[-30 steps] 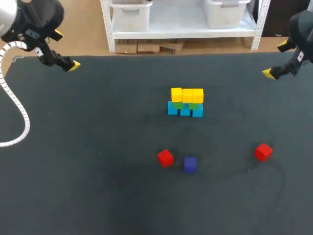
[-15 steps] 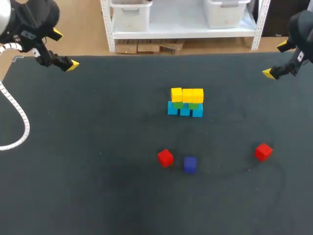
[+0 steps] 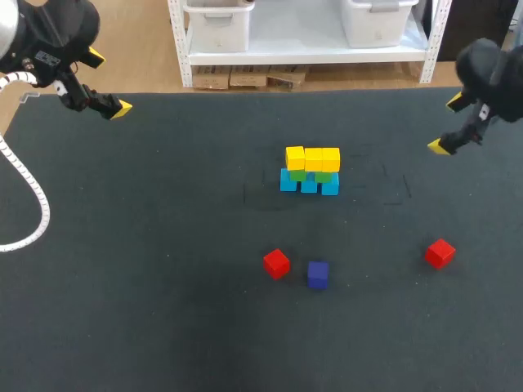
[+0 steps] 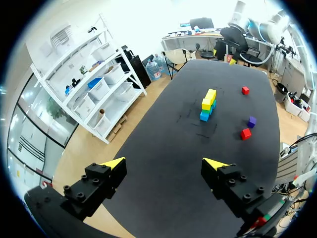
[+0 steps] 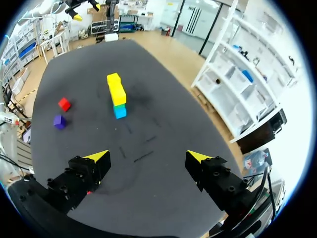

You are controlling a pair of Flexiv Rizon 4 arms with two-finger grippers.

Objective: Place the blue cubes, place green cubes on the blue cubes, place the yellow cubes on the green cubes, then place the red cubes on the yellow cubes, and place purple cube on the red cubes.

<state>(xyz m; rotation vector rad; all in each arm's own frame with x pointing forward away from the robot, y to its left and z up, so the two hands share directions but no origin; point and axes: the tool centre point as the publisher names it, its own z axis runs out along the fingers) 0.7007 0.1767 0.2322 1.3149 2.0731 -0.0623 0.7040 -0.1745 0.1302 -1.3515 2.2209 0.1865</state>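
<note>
Mid-table stands a small stack: blue cubes (image 3: 309,185) at the bottom, green cubes (image 3: 298,174) on them, yellow cubes (image 3: 314,159) on top. Nearer the front lie a red cube (image 3: 276,263), a purple cube (image 3: 318,274) beside it, and a second red cube (image 3: 440,253) to the right. My left gripper (image 3: 109,82) hangs open over the far left corner, holding nothing. My right gripper (image 3: 447,124) is open above the far right side. The left wrist view has its open gripper (image 4: 163,163) far from the stack (image 4: 208,105). The right wrist view's gripper (image 5: 147,156) is open, with the stack (image 5: 117,95) well ahead.
The black table (image 3: 163,245) carries only the cubes. Wide bare room lies to the left of the stack and along the front edge. A white cable (image 3: 33,204) from my left arm loops over the table's left side.
My right arm has swung inward over the table, its gripper a little further left and lower than before. The left arm and the cubes stay where they were.
</note>
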